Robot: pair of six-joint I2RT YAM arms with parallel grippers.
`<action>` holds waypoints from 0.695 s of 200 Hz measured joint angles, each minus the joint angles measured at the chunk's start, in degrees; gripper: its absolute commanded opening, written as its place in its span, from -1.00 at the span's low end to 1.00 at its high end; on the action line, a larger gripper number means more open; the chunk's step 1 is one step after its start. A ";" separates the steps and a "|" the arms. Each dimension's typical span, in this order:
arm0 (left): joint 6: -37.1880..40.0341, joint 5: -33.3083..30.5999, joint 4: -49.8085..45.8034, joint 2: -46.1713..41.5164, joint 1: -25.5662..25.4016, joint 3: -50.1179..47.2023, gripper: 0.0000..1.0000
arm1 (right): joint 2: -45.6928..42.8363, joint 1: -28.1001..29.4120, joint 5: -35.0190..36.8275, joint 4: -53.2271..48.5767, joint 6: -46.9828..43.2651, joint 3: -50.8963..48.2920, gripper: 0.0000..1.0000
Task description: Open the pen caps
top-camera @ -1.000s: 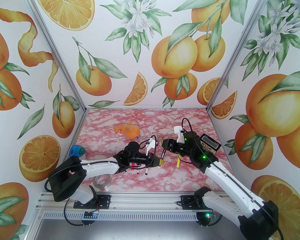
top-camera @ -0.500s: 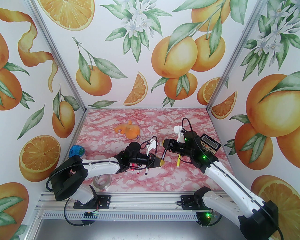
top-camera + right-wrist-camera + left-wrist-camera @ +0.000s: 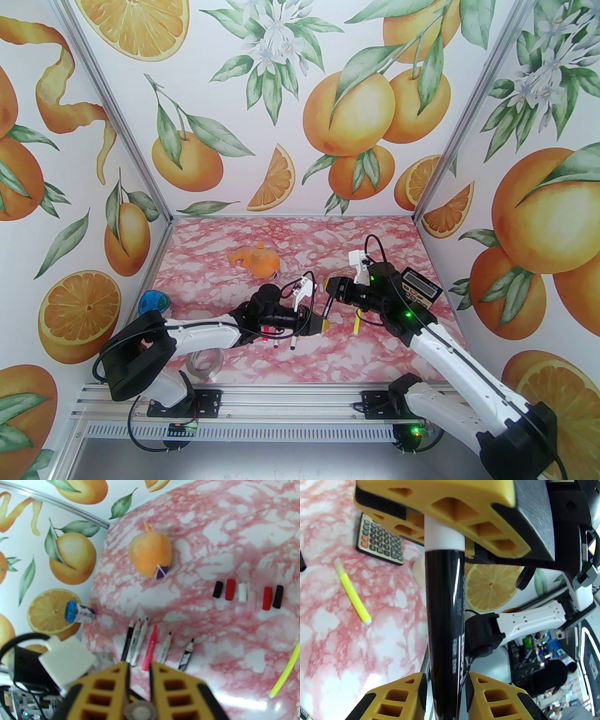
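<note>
Six loose caps (image 3: 242, 592) lie in a row on the pink marbled table (image 3: 290, 243): two black, two red, one white and one so pale it is hard to make out. Near them lie six uncapped pens (image 3: 151, 648), side by side. From above, the left arm hides most of them. A yellow pen (image 3: 352, 594) lies apart near one calculator (image 3: 379, 543). Both arms reach inward and meet tip to tip over mid-table. The right gripper (image 3: 138, 667) is clamped on the white end of a black pen (image 3: 444, 611). The left gripper (image 3: 445, 679) brackets its barrel, pads just beside it, but whether they press I cannot tell. The pen's near end is cut off.
</note>
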 measured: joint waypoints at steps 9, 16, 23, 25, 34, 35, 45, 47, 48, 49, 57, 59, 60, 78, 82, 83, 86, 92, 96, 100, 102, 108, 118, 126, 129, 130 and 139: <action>-0.48 0.02 1.20 0.81 0.00 0.17 -0.29 | -0.04 0.00 -0.13 0.70 0.42 -0.26 -0.74; -0.96 0.00 1.90 1.29 0.00 0.24 -0.30 | -0.15 0.00 -0.15 1.11 0.63 -0.48 -0.74; -1.25 0.02 2.38 1.73 0.00 0.28 -0.32 | -0.24 0.07 -0.20 1.33 0.92 -0.59 -0.75; -1.27 0.00 2.47 1.81 0.00 0.28 -0.33 | -0.24 0.11 -0.20 1.38 1.05 -0.63 -0.74; -1.51 0.04 2.82 2.10 0.00 0.33 -0.37 | -0.31 0.11 -0.26 1.70 1.27 -0.79 -0.75; -1.49 0.09 2.84 2.12 -0.02 0.33 -0.37 | -0.31 0.11 -0.26 1.73 1.25 -0.81 -0.75; -1.64 0.09 3.15 2.14 0.00 0.39 -0.46 | -0.31 0.17 -0.33 1.97 1.49 -1.09 -0.75; -1.73 0.04 3.19 2.16 0.00 0.42 -0.48 | -0.31 0.22 -0.31 1.97 1.49 -1.14 -0.75; -1.62 0.02 3.17 2.16 0.00 0.44 -0.48 | -0.31 0.22 -0.31 1.99 1.49 -1.14 -0.75; -1.51 0.02 3.19 2.14 0.00 0.46 -0.50 | -0.31 0.24 -0.31 1.99 1.49 -1.16 -0.75; -1.44 -0.02 3.23 2.14 0.00 0.57 -0.53 | -0.31 0.37 -0.33 1.99 1.53 -1.36 -0.75; -1.49 0.04 3.28 2.16 0.00 0.59 -0.53 | -0.31 0.37 -0.33 1.99 1.53 -1.38 -0.75; -1.62 -0.02 3.26 2.16 0.00 0.61 -0.53 | -0.31 0.37 -0.33 1.99 1.53 -1.42 -0.75; -1.29 -0.33 3.26 2.14 -0.11 0.79 -0.55 | -0.31 0.48 -0.31 2.01 1.51 -1.62 -0.75; -1.16 -0.39 3.19 2.14 -0.11 0.79 -0.57 | -0.31 0.55 -0.28 1.99 1.49 -1.62 -0.75; -1.16 -0.37 3.15 2.14 -0.11 0.79 -0.57 | -0.31 0.55 -0.31 2.01 1.49 -1.64 -0.75; -1.16 -0.46 3.10 2.14 -0.11 0.79 -0.58 | -0.31 0.57 -0.28 1.99 1.46 -1.64 -0.75; -0.98 -0.50 3.02 2.14 -0.11 0.79 -0.65 | -0.28 0.70 -0.13 1.99 1.44 -1.64 -0.75; -0.94 -0.52 2.89 2.12 -0.13 0.79 -0.69 | -0.28 0.74 -0.09 1.99 1.42 -1.64 -0.75; -0.96 -0.57 2.67 2.10 -0.11 0.79 -0.73 | -0.28 0.76 -0.07 1.99 1.42 -1.66 -0.75; -0.79 -0.59 2.60 2.05 -0.11 0.81 -0.74 | -0.28 0.76 -0.09 1.99 1.42 -1.66 -0.75; -0.52 -0.74 2.29 1.99 -0.11 0.81 -0.77 | -0.28 0.81 -0.04 1.99 1.42 -1.68 -0.76; -0.31 -0.87 1.53 1.90 -0.11 1.01 -0.78 | -0.24 0.96 0.17 1.99 1.38 -1.75 -0.76; 0.15 -0.98 0.92 1.84 -0.17 1.11 -0.80 | -0.24 1.07 0.57 1.97 1.36 -1.79 -0.77; 0.33 -1.07 0.63 1.79 -0.24 1.18 -0.81 | -0.24 1.09 0.76 1.95 1.33 -1.79 -0.77; 0.35 -1.05 0.57 1.79 -0.26 1.20 -0.81 | -0.24 1.11 0.79 1.95 1.33 -1.81 -0.77; 0.81 -1.49 -0.37 1.60 -0.28 1.40 -0.83 | -0.24 1.18 1.29 1.95 1.27 -1.88 -0.78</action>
